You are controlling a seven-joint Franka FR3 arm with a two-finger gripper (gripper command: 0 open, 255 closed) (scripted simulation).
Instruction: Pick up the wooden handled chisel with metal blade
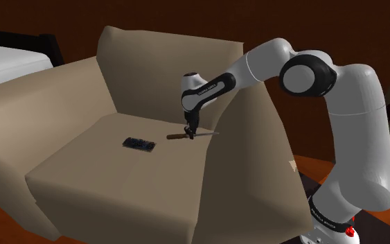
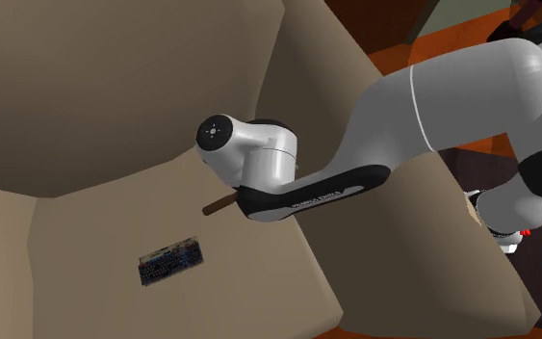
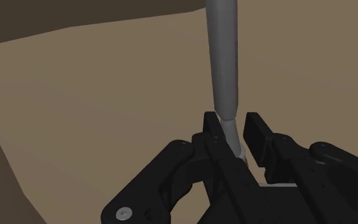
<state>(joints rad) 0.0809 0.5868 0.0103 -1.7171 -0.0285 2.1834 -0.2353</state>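
Now you have the gripper (image 1: 190, 131) down on the chair (image 1: 117, 180), over the seat cushion near its back corner, on the side where the arm (image 1: 352, 104) reaches in across the armrest. The chisel (image 1: 178, 136) lies low and almost flat over that same part of the seat. Its brown handle points toward the seat's middle and its thin blade toward the armrest. You cannot tell from the shoulder view whether it rests on the cushion or sits just clear of it. In the wrist view the gripper (image 3: 234, 130) has its two black fingers (image 3: 212, 127) drawn in narrow around the chisel (image 3: 224, 63), at the slim neck where the grey blade tapers. One finger presses against the neck and the other stands just beside it, so you have it clasped. In the second exterior view the handle of the chisel (image 2: 219, 204) pokes out from under the white wrist, above the seat of the chair (image 2: 86, 96). A dark slab (image 1: 138, 143) lies flat nearer the seat's middle, apart from the chisel, and it shows small coloured marks (image 2: 171, 262).
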